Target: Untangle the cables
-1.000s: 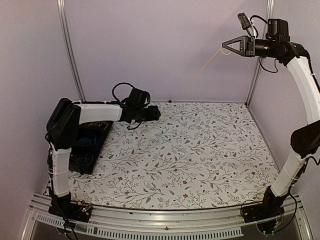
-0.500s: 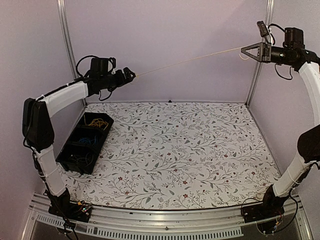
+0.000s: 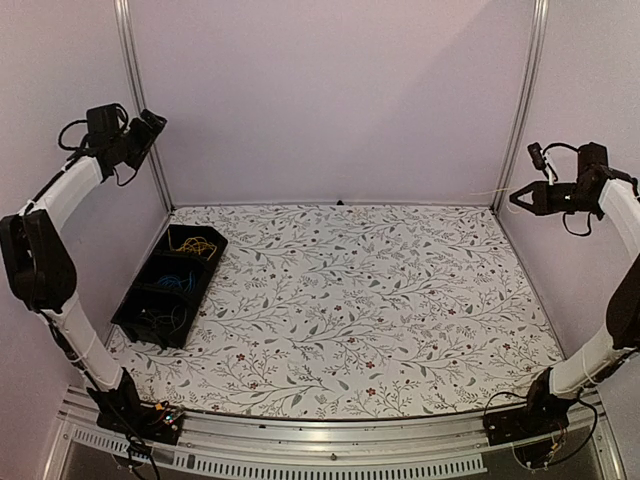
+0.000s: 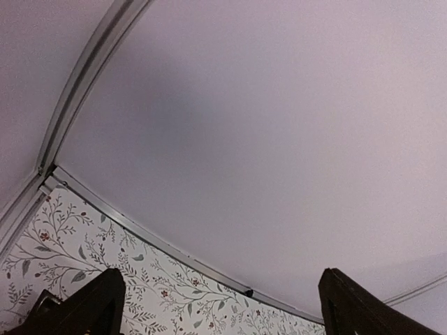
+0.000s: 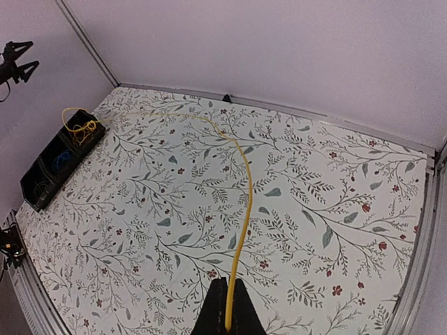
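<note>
Remote session, cable untangling.

Right gripper (image 5: 225, 300): fingers pressed together, pinching one end of a yellow cable (image 5: 243, 234). In the right wrist view, the cable rose from the fingertips, arced left over the floral table cover (image 3: 380, 300) and ran toward the black tray (image 3: 203, 297) at the far left. Its free end was in the air, only appearing in front of the tray's far compartment. I could not tell whether the cable's middle span touched the cover or hung above it. In the overhead view I saw only a faint pale line just beside the fingertips. The right arm was raised by the right wall, its gripper pointing left and well above the table.

Left gripper (image 3: 150, 125): fingers spread wide with nothing between them. The left wrist view showed only the back wall (image 4: 279, 139) and the far edge of the cover in the gap. The left arm was raised high next to the left corner post (image 3: 140, 110), well apart from the tray.

Tray: three compartments, sitting on the cover near the left edge. A yellow coil (image 3: 198, 245) lay in the far one and blue wires (image 3: 180, 282) in the middle one. The near one held thin strands (image 3: 160, 320) too fine for me to judge their colour.
</note>
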Motion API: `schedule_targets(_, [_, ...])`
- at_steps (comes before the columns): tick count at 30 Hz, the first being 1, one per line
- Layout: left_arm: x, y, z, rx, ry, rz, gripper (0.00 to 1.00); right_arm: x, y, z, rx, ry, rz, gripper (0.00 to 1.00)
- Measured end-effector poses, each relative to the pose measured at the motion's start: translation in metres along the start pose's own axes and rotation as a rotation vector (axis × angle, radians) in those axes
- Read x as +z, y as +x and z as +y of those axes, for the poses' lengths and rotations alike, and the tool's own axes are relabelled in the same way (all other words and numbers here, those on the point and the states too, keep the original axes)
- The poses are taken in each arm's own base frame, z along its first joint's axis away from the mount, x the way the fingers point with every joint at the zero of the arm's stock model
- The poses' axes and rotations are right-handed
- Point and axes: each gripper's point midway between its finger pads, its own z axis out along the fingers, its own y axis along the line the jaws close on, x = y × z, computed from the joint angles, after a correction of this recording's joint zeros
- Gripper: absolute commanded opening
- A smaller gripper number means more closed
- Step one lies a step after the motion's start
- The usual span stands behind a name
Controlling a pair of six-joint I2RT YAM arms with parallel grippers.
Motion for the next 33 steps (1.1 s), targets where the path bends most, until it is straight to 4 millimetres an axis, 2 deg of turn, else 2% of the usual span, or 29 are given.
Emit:
schedule_targets(2, [-0.006,-0.023,-0.006,-0.003,0.001,-0.052,1.00,0.010,0.030,-0.011,0.016,0.027,0.060,0.00])
schedule_targets(4, [-0.011,-0.029,-0.032,0.011,0.049,-0.071,1.00,0.019,0.051,-0.012,0.019,0.026,0.104,0.00])
schedule_targets(6, [-0.013,-0.022,-0.054,0.031,0.089,-0.062,1.00,0.024,0.060,-0.010,0.014,0.016,0.124,0.00])
schedule_targets(8, [-0.011,-0.005,-0.072,0.068,0.115,-0.033,1.00,0.027,0.059,-0.007,-0.009,0.004,0.124,0.00])
schedule_targets(11, [-0.007,0.036,-0.099,0.168,0.137,0.033,1.00,0.031,0.053,0.006,-0.049,-0.034,0.119,0.00])
schedule_targets(14, [-0.003,0.089,-0.135,0.332,0.174,0.099,1.00,0.035,0.036,0.032,-0.117,-0.097,0.108,0.00])
schedule_targets(17, [-0.007,0.155,-0.178,0.520,0.253,0.172,0.99,0.039,0.007,0.073,-0.224,-0.185,0.079,0.00])
schedule_targets(19, [-0.013,0.197,-0.200,0.615,0.316,0.222,0.95,0.039,-0.009,0.100,-0.282,-0.238,0.056,0.00])
schedule_targets(21, [-0.024,0.240,-0.221,0.700,0.401,0.279,0.91,0.039,-0.025,0.127,-0.330,-0.292,0.030,0.00])
schedule_targets(23, [-0.037,0.274,-0.237,0.754,0.485,0.323,0.86,0.038,-0.037,0.146,-0.358,-0.334,0.007,0.00])
schedule_targets(25, [-0.050,0.298,-0.251,0.783,0.570,0.347,0.84,0.037,-0.049,0.160,-0.369,-0.362,-0.012,0.00])
schedule_targets(29, [-0.073,0.336,-0.272,0.804,0.730,0.366,0.87,0.040,-0.063,0.170,-0.365,-0.389,-0.029,0.00])
schedule_targets(33, [-0.088,0.360,-0.282,0.802,0.827,0.378,0.88,0.049,-0.068,0.175,-0.347,-0.418,-0.023,0.00])
